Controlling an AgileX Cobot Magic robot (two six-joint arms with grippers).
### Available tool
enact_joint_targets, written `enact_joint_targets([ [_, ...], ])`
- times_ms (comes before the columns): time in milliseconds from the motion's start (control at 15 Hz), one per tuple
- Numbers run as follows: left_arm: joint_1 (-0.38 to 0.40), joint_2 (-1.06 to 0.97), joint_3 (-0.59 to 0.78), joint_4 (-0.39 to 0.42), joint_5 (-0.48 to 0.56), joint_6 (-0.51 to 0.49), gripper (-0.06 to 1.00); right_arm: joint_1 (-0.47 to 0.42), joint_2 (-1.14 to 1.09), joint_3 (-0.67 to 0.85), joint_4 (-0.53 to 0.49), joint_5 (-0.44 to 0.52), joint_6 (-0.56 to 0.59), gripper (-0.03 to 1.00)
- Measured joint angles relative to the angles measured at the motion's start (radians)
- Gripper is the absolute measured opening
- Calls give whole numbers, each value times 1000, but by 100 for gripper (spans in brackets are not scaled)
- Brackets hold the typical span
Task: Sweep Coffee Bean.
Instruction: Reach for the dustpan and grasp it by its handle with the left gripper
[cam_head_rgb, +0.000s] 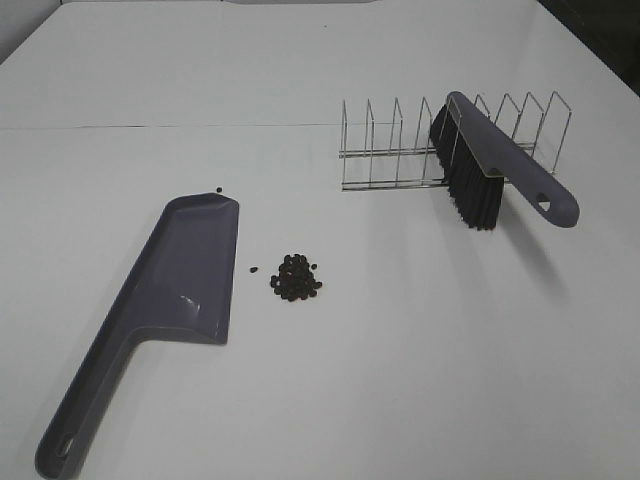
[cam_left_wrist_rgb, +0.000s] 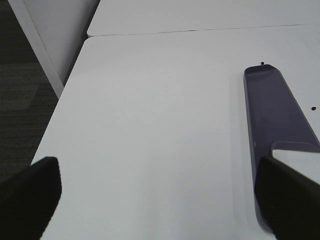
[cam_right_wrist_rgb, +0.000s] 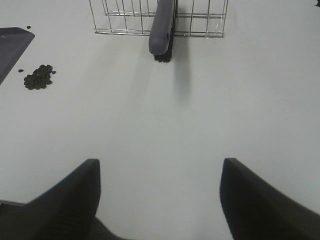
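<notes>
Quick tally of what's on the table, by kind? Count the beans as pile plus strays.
Dustpan: 1
Brush: 1
Wire rack: 1
Bean pile: 1
Stray beans: 2
Total: 6

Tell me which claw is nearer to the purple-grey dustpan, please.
Left. The left claw hangs open at the dustpan, one finger close beside it. The right claw is well away, beyond the coffee beans.

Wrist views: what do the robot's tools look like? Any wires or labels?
The left tool and right tool each show two plain matte black fingers, broad and blocky with slanted edges. No cables, markings or labels are visible, and the arms are out of view.
</notes>
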Motion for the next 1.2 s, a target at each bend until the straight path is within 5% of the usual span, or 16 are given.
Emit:
enact_joint_targets([
  [1200, 0, 0, 0, -4, 0, -1, 96, 0, 0, 0, 0, 0, 0, 59],
])
